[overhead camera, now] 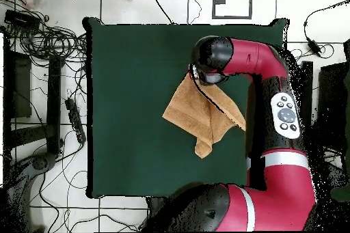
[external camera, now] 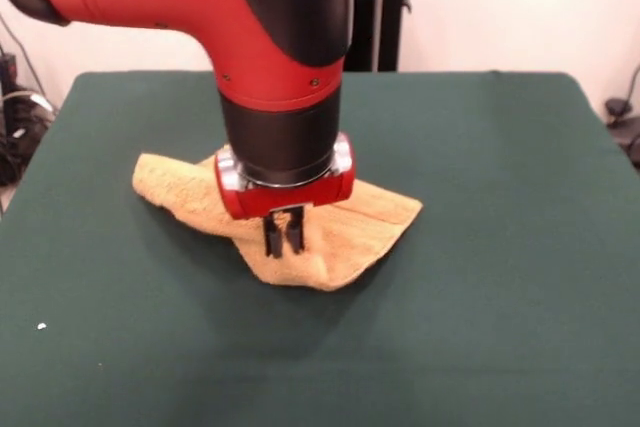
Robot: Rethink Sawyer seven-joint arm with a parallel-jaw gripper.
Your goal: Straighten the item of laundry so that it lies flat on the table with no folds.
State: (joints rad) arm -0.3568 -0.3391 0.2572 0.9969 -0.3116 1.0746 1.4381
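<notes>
We count one towel [external camera: 350, 222], golden-orange, lying rumpled and partly folded near the middle of one green table [external camera: 500, 297]. In the front view its corners reach toward 9 o'clock and 3 o'clock, and a raised fold points toward 6 o'clock. In the overhead view the towel [overhead camera: 198, 111] sits right of the table's [overhead camera: 130, 107] centre, with one tail hanging toward 6 o'clock. One red and black arm [external camera: 250, 37] comes down over it. Its one gripper [external camera: 283, 239] stands upright on the cloth, two dark fingers [external camera: 272, 237] drawn close together with a pinch of towel between them at the raised fold. Cables [overhead camera: 48, 39] lie on the floor at 9 o'clock of the table.
</notes>
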